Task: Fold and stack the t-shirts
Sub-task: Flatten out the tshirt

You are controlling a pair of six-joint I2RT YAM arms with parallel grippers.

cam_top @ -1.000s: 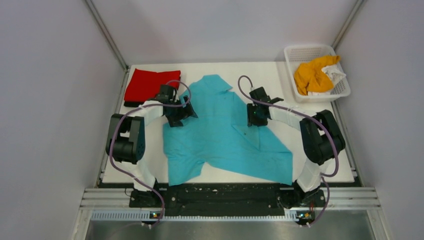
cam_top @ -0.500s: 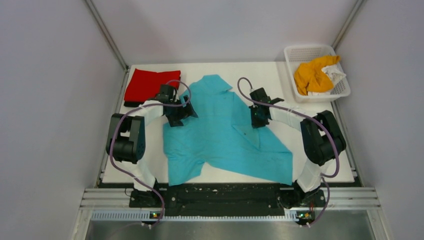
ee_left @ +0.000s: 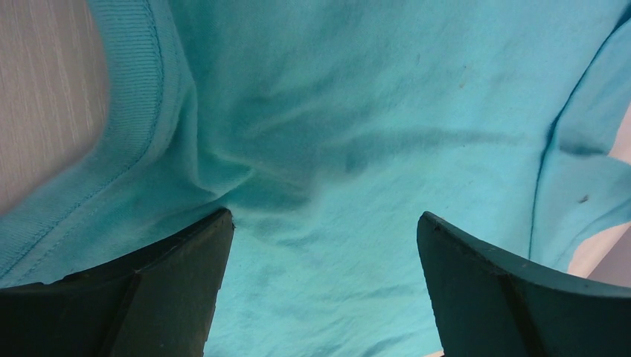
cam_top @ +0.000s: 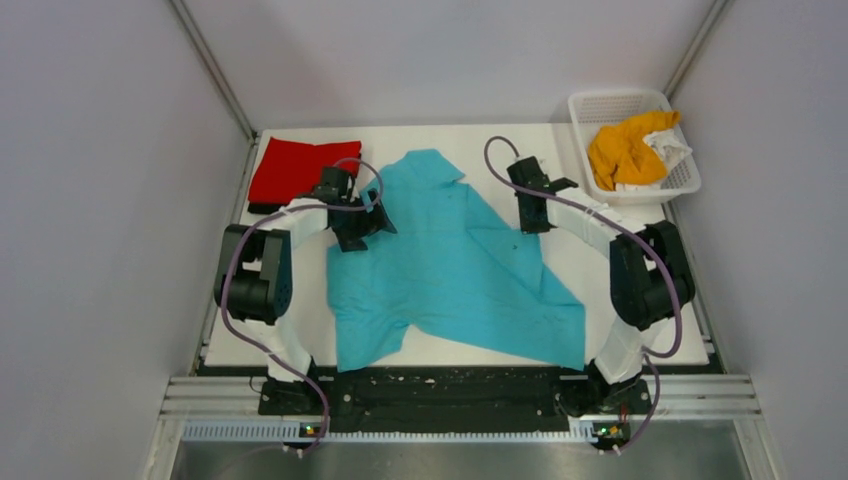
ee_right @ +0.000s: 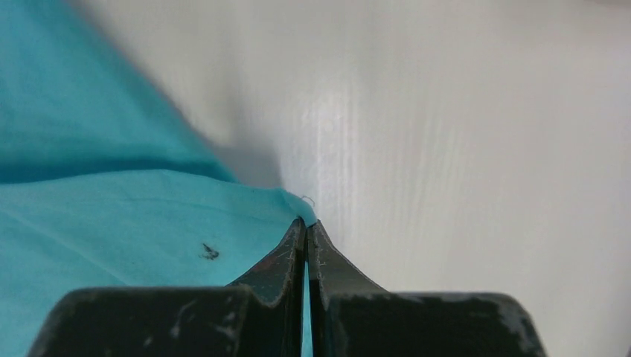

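1. Across the middle of the counter [cam_top: 625,300], in the top view, the turquoise shirt [cam_top: 450,270] is lying spread out but rumpled. Its collar is pointing to the left and its hem is lying on the right. The red shirt [cam_top: 295,170] is sitting folded at the far left corner, with a black shirt [cam_top: 262,208] peeking out beneath it. Just off the far right corner, the basket [cam_top: 600,100] is holding the orange shirt [cam_top: 625,150] and a white shirt [cam_top: 672,150]. The left claw [cam_top: 352,230] is hovering at the turquoise shirt's collar, and the right claw [cam_top: 530,218] is working at its right border.
2. In the left wrist view, the left claw [ee_left: 324,245] is standing wide open, gripping nothing. Its fingers [ee_left: 171,290] are straddling wrinkled turquoise cloth just beside a ribbed band [ee_left: 138,82].
3. In the right wrist view, the right claw [ee_right: 306,238] is pinching fully closed on the very rim of the turquoise shirt, with bare counter lying beyond.
4. Judging from this, the right claw's hold is looking thin, so a brisk pull could be slipping the cloth free. With the left claw holding nothing, a one-sided pull would be dragging the shirt askew. A careless close on the left could be gathering the ribbed band and extra layers into a lumpy fold.
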